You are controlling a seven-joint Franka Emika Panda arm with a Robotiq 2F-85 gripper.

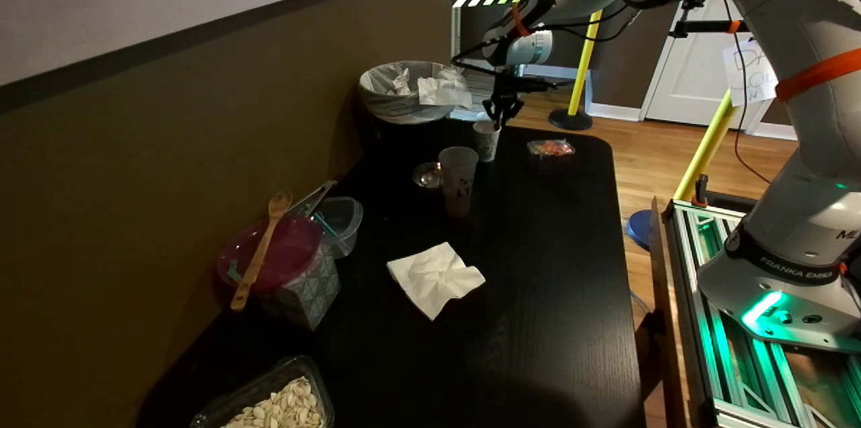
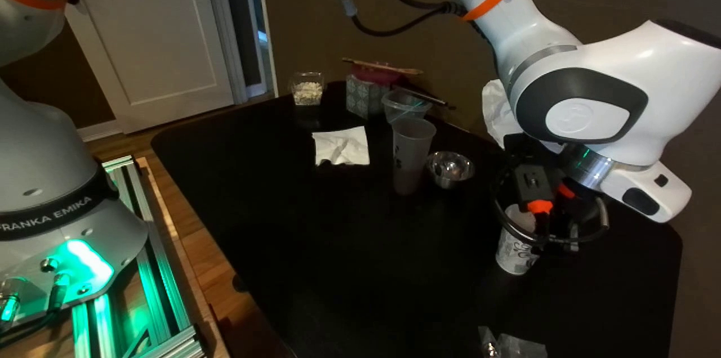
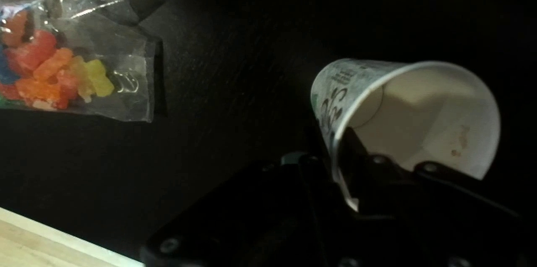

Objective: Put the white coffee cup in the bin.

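Note:
The white coffee cup (image 1: pixel 486 145) with dark print is at the far end of the black table in an exterior view. It also shows in an exterior view (image 2: pixel 513 254), slightly tilted, and in the wrist view (image 3: pixel 453 90), where I see into its mouth. My gripper (image 3: pixel 332 139) is closing on the cup's wall, one finger inside and one outside the rim. The gripper (image 1: pixel 498 120) comes from above; its base looks on or close to the table. The bin (image 1: pixel 397 110) with pale liner stands just beyond the table's far end, holding crumpled paper. The arm mostly hides it in an exterior view (image 2: pixel 495 113).
A see-through tumbler (image 1: pixel 459 179) and metal bowl (image 1: pixel 427 175) stand near the cup. A candy bag (image 3: pixel 63 71) lies on its other side. A napkin (image 1: pixel 437 276), clear tub (image 1: pixel 344 229), patterned box (image 1: pixel 313 290) and seed tub (image 1: pixel 286 408) lie further along.

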